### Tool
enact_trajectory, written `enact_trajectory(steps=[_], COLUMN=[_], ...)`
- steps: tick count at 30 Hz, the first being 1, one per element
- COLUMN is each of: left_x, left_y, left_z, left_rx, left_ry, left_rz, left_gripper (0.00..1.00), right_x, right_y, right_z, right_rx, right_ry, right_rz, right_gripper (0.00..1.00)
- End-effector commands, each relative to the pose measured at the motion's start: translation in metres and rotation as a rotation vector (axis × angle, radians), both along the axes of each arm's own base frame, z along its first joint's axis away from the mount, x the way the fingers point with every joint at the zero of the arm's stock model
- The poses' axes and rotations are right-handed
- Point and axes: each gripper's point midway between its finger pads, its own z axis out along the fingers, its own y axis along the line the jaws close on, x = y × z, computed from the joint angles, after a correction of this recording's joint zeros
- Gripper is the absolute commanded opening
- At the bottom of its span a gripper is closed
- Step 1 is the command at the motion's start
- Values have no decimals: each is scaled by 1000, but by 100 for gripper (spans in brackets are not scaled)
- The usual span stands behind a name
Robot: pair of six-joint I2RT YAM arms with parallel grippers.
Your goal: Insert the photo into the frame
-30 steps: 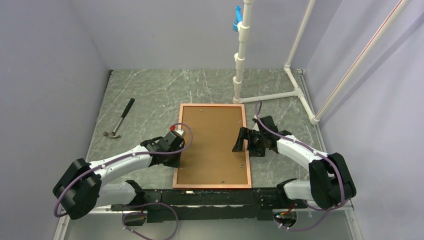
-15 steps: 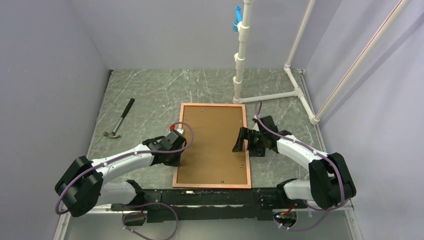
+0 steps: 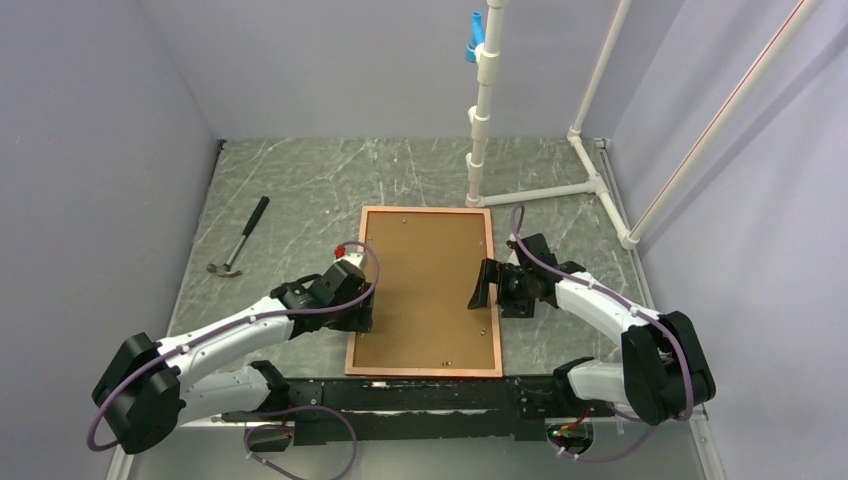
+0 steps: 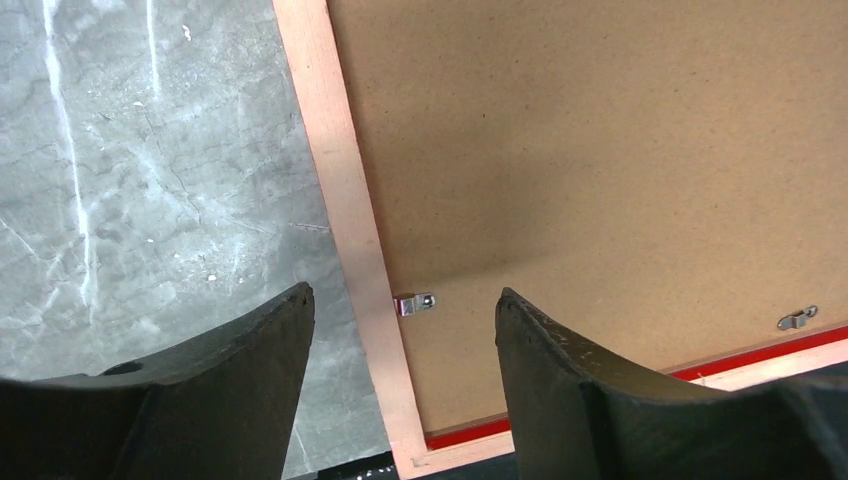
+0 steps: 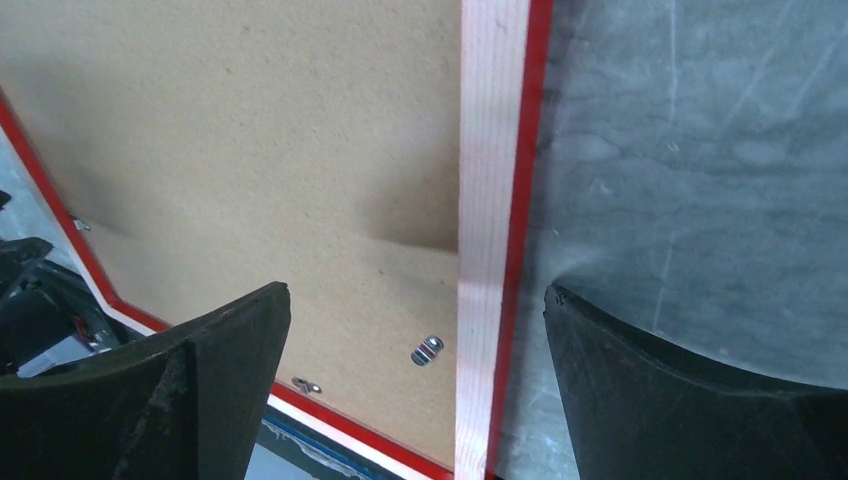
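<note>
The frame (image 3: 425,211) lies face down on the marble table, its copper-orange back edge up. A plain brown backing board (image 3: 425,290) fills it. The photo is hidden. My left gripper (image 3: 361,318) hovers open over the frame's left edge (image 4: 340,170). Between its fingertips (image 4: 404,293) sits a small metal clip (image 4: 413,303), untouched. My right gripper (image 3: 482,291) stands wide open across the frame's right edge (image 5: 492,150). Between its fingertips (image 5: 417,291) is another clip (image 5: 427,350), with nothing held.
A hammer (image 3: 240,237) lies on the table to the left of the frame. A white pipe stand (image 3: 480,120) rises just behind the frame's far right corner, its foot running off to the right. Grey walls close in on both sides.
My left gripper has opened and risen a little over the frame's left edge. The right arm has hardly moved.
</note>
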Motion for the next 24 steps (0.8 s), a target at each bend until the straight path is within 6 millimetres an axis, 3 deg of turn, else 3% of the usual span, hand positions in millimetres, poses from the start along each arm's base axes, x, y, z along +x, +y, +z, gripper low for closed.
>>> enact_trajectory(steps=[1,8,14,24], left_x=[4,4,4,12], left_y=[-11,-13,-5,11], left_z=[11,1,-13,-23], left_rx=[-65,-90,-110,-143], left_ry=[-25,17,82,117], left_rz=[6,24,84,155], left_gripper=[71,72,71,71], right_x=[-12,-29,-42,-46], right_y=[-14,-16,-15,-4], right_z=[0,-2,-12,-22], right_rx=[-66,-109,-193,-326], right_ry=[17,42,90,102], right_rz=[-10,-5,-9,36], right_gripper=[100,99,90,78])
